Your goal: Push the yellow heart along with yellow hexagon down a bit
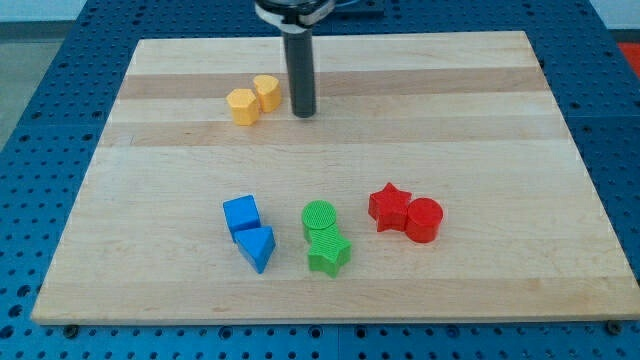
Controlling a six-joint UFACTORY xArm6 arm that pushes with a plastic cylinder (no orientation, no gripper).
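The yellow heart (267, 92) and the yellow hexagon (243, 106) sit touching each other near the view's top, left of centre, on the wooden board (480, 150). The hexagon is to the lower left of the heart. My tip (304, 114) rests on the board just to the right of the heart, a small gap apart from it. The dark rod rises straight up from the tip to the view's top edge.
A blue cube (241, 213) and a blue triangle (257, 246) lie at the lower left. A green cylinder (319, 218) and a green star (328, 254) lie at the lower centre. A red star (389, 206) and a red cylinder (424, 219) lie to their right.
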